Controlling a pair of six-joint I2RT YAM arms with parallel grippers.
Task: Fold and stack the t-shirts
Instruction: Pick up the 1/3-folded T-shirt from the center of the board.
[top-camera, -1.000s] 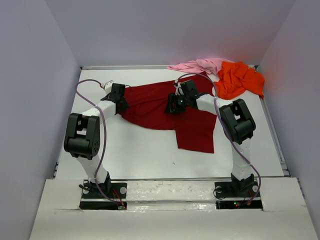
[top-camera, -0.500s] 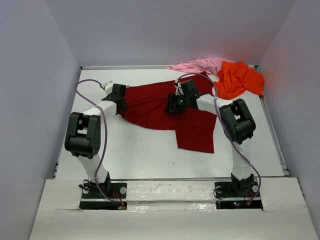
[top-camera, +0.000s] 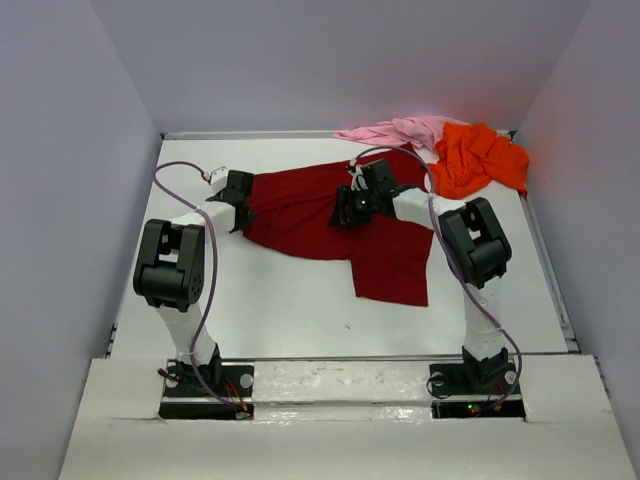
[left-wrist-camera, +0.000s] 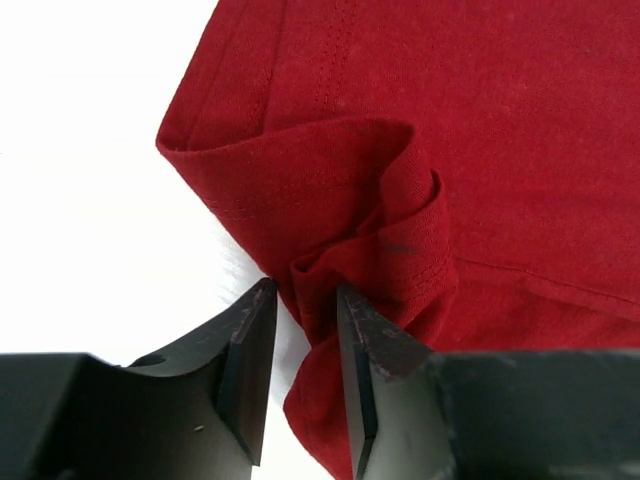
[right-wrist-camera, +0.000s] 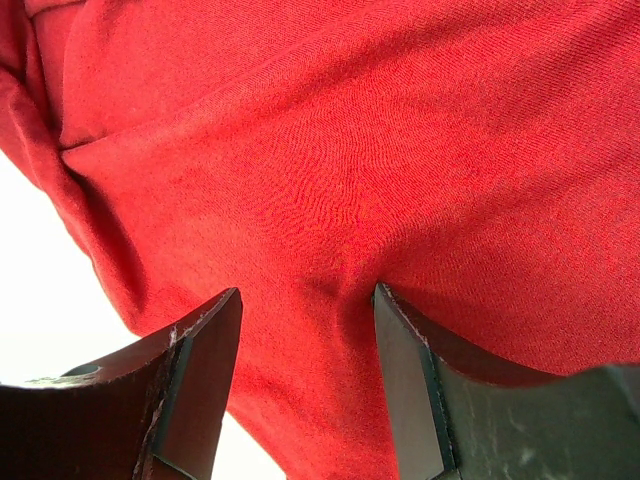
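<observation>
The dark red t-shirt (top-camera: 300, 218) lies opened out across the far half of the worktop (top-camera: 280, 310), its lower part hanging toward the near edge on the right. It is rumpled rather than flat, so this looks like the smoothing-out stage, with no fold made yet.

The left claw (left-wrist-camera: 305, 290) sits at the shirt's left edge. Its jaws are partly apart and straddle a bunched ridge of hem or sleeve cloth. A slit of worktop shows beside one finger, so the ridge looks bracketed rather than clamped. Taking hold there would let that rolled-under edge be pulled out straight.

The right claw (right-wrist-camera: 307, 293) is down on the middle of the shirt with its jaws wide apart and holding nothing. The cloth runs flat under both fingers. Its likely purpose is to pin the body of the shirt so a tug from the left does not drag the whole garment.

The orange t-shirt (top-camera: 480, 155) and pink t-shirt (top-camera: 390, 130) are heaped together in the far right corner, the pink one touching the red shirt's far edge, waiting their turn
</observation>
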